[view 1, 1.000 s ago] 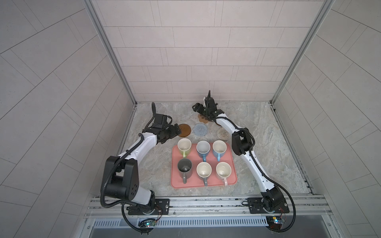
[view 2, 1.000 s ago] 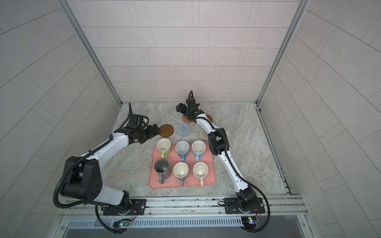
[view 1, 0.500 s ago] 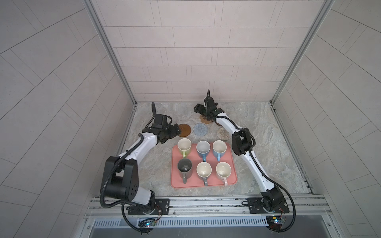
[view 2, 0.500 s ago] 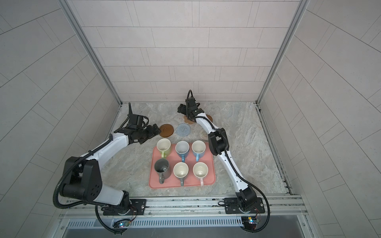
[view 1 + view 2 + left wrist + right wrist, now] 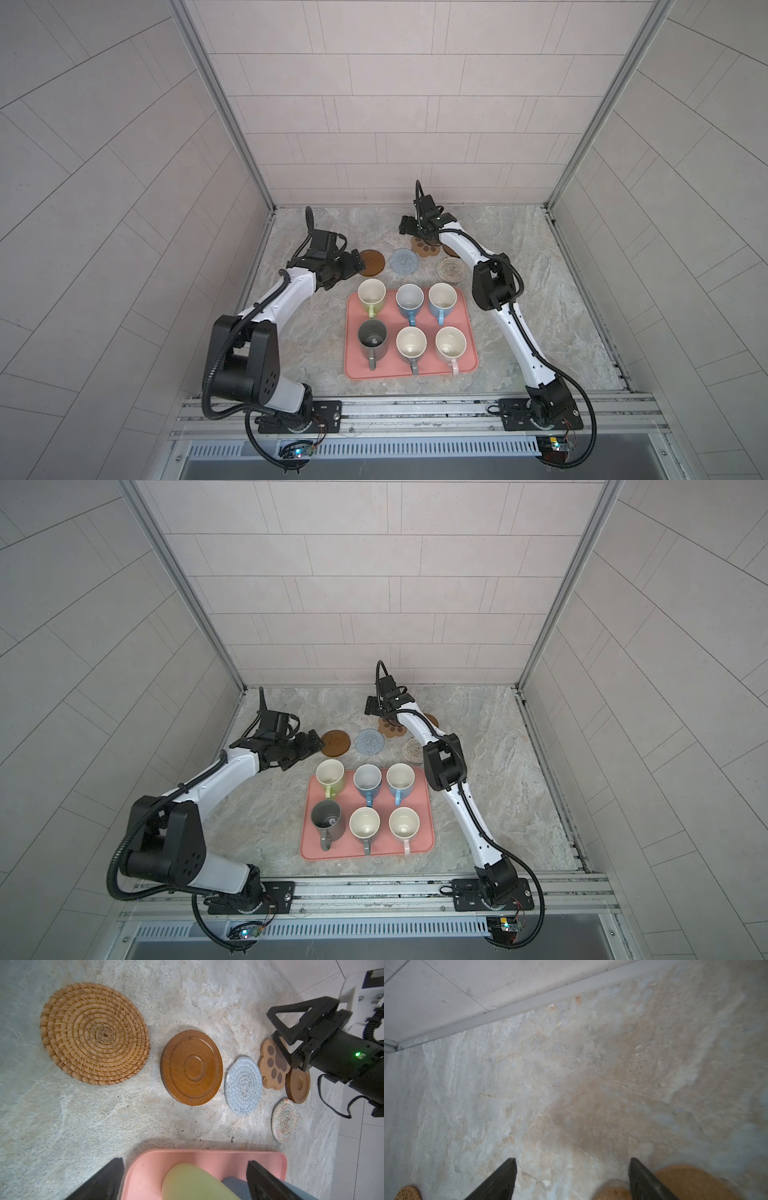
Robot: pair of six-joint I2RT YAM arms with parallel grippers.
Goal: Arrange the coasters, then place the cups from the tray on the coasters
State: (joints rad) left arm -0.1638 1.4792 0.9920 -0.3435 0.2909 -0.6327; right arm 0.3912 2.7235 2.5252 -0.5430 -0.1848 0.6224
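Right tool (image 5: 572, 1162) released, empty, pushing paw-shaped coaster (image 5: 426, 246), which is crowding far wooden disc (image 5: 449, 250); probably spacing them out. Left tool (image 5: 184, 1165) hanging wide open, empty, by light green mug (image 5: 371, 296). Six mugs sitting on tray (image 5: 351, 370), coasters lying on counter (image 5: 311, 332) behind

Pale grey tiled walls (image 5: 374, 83) enclose a mottled beige-and-grey stone-look worktop (image 5: 540, 291) on three sides, joined by aluminium corner posts (image 5: 222, 104). Soft, even light.
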